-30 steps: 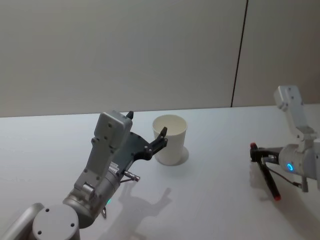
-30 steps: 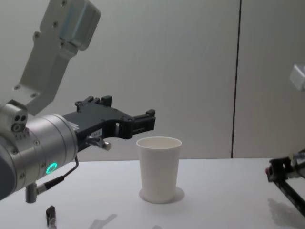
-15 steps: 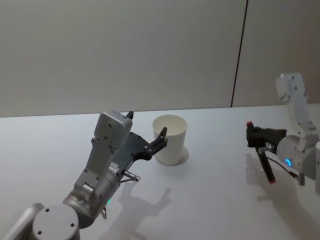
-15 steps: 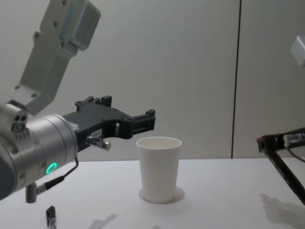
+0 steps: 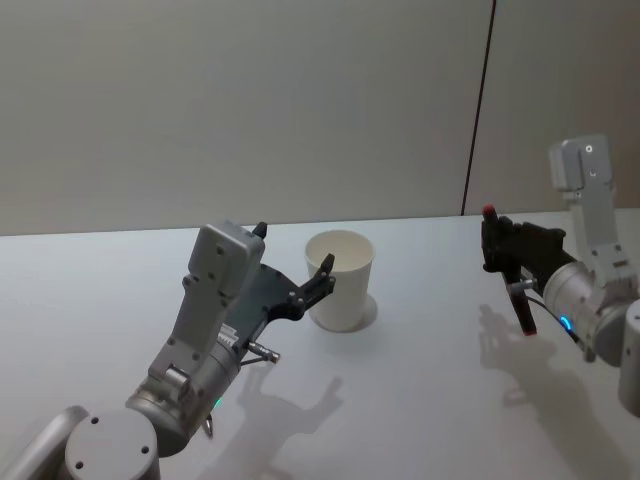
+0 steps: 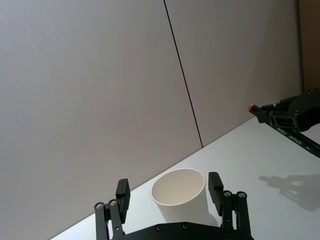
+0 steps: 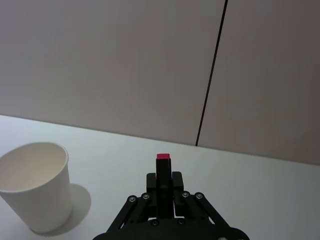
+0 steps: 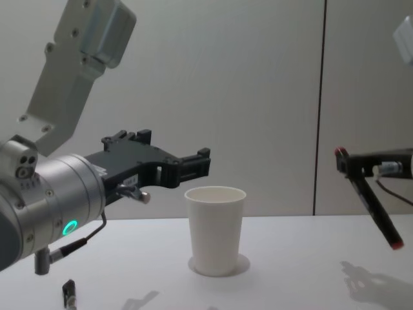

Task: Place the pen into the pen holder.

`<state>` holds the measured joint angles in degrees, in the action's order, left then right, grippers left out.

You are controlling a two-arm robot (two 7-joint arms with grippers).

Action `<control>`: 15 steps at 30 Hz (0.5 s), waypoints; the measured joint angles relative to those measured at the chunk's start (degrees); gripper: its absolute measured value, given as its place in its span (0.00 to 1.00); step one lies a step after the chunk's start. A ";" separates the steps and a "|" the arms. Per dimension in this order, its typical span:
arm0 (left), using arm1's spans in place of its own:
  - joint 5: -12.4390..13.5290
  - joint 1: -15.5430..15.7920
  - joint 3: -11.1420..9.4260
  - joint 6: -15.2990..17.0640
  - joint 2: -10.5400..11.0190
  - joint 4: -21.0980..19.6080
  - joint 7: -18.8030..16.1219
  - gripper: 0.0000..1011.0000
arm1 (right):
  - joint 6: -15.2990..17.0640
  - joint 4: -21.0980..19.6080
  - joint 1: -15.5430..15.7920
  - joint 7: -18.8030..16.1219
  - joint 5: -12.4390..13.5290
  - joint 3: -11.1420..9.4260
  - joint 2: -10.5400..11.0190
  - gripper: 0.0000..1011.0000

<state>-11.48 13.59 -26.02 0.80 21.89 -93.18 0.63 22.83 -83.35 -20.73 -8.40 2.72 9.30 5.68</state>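
right claw (image 8: pixel 345 164) risen, pinching pen (image 8: pixel 368 199) | pen slanted, red end up | left claw (image 5: pixel 294 250) spread beside pen holder (image 5: pixel 340 290)

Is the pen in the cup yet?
Out. The right gripper holds the pen in the air, off to the right of the pen holder; nothing sticks up from its rim.
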 joint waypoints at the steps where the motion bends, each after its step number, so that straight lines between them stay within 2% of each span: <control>1: 0.00 0.00 0.00 0.00 0.00 0.00 0.00 0.99 | -1.56 0.00 0.21 0.03 -0.24 0.14 -0.06 0.16; 4: 0.00 0.00 0.00 0.00 0.00 0.00 0.00 0.99 | -4.20 0.00 0.49 0.12 -0.65 0.35 -0.15 0.16; 14: 0.00 0.00 0.00 0.00 0.00 0.00 0.00 0.99 | -15.91 1.82 1.13 0.54 -2.25 1.44 -0.86 0.16; 15: 0.00 0.00 0.00 0.00 0.00 0.00 0.00 0.99 | -18.10 2.55 1.11 0.60 -2.50 1.70 -1.09 0.16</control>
<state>-11.48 13.59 -26.02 0.80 21.90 -93.18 0.63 4.73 -80.79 -19.62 -7.79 0.22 11.01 4.59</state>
